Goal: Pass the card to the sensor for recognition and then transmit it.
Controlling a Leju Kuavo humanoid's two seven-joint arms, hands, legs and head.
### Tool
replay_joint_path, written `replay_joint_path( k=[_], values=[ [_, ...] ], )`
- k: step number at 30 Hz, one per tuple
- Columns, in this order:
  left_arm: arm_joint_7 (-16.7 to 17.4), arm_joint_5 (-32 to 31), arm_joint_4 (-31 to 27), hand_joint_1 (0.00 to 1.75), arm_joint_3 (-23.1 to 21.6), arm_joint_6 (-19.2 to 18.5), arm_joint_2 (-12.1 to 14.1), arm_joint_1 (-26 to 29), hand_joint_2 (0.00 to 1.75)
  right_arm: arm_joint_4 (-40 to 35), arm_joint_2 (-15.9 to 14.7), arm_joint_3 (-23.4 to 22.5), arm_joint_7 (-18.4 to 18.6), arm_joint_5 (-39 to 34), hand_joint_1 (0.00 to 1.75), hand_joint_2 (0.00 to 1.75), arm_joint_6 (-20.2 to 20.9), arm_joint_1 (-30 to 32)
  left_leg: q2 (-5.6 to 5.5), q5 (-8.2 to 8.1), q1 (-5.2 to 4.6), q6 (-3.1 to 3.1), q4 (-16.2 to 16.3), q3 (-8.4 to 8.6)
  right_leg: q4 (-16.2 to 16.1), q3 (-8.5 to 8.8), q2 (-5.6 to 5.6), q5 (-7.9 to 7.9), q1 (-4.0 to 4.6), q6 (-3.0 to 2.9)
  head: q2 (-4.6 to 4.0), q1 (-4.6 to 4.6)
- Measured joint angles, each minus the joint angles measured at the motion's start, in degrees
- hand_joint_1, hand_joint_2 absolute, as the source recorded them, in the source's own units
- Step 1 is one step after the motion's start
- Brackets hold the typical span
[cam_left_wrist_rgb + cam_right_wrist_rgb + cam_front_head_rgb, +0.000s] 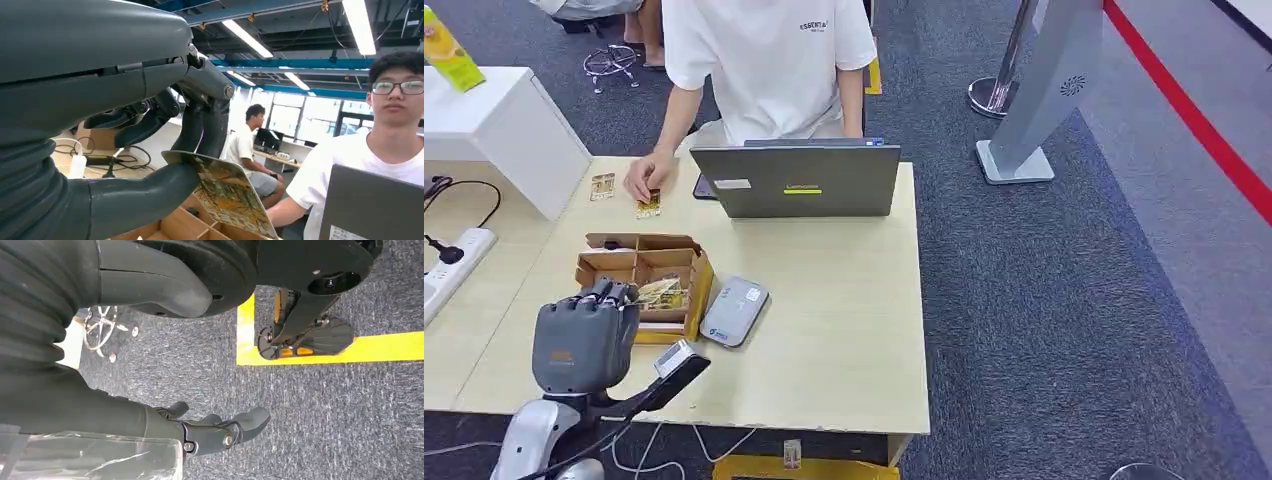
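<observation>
The left hand (165,145) pinches a thin card (227,195) printed with a yellow-green picture, over the cardboard box (639,262); the grey sensor (735,311) lies at three o'clock. The right hand (215,432) hangs with fingers apart, holding nothing.

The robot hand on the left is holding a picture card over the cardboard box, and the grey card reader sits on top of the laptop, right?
Almost. The left robot hand does hold the colourful picture card over the brown compartmented cardboard box, but the head view shows the flat grey card reader lying on the table beside the box, not on the grey laptop.
</observation>
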Motion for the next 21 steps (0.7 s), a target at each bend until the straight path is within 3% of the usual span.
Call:
replay_joint_path(
  k=[10, 14, 17, 20, 21],
  values=[
    [-1.3, 0.6, -3.2, 1.75, -2.0, 1.4, 1.3, -0.2, 1.75, 0.0, 0.0, -0.3, 0.2, -0.2, 0.0, 1.75, 0.0, 0.0, 0.0, 0.0, 0.0, 0.0, 0.0, 0.01, 0.0, -0.03, 0.0, 0.0, 0.0, 0.0, 0.0, 0.0],
    [0.7, 1.4, -3.9, 1.75, -3.2, 1.5, 1.8, -6.6, 1.75, 0.0, 0.0, -0.4, 0.7, 1.3, 0.0, 1.75, 0.3, -0.1, -0.19, 0.05, 0.01, -0.01, 0.0, 0.01, 0.0, -0.14, -0.22, 0.0, 0.0, 0.0, 0.0, 0.0],
    [3.5, -1.2, 2.4, 1.75, -3.2, 5.1, 1.2, -17.6, 1.75, 0.0, 0.0, 0.3, 0.7, 4.1, 0.0, 1.75, 1.3, -0.5, -0.34, 0.22, 0.01, 0.04, 0.0, -0.01, 0.0, -0.04, -0.43, 0.11, 0.01, -0.09, 0.0, 0.02],
    [3.5, -3.4, 17.4, 1.75, -2.2, 12.7, 0.7, -30.3, 1.75, 0.0, 0.0, 1.5, 0.7, 6.3, 0.0, 1.75, 2.0, -1.1, -0.33, 0.49, 0.02, 0.03, 0.0, -0.1, 0.1, -0.02, -0.42, 0.39, 0.02, -0.11, 0.0, 0.07],
    [3.4, -3.6, 21.3, 1.75, -1.4, 13.7, 0.7, -32.7, 1.75, 0.0, 0.0, 1.9, 0.7, 6.7, 0.0, 1.75, 2.1, -1.2, -0.23, 0.53, 0.01, -0.03, 0.0, -0.04, 0.1, -0.07, -0.27, 0.46, 0.01, -0.19, 0.0, 0.09]
  ],
)
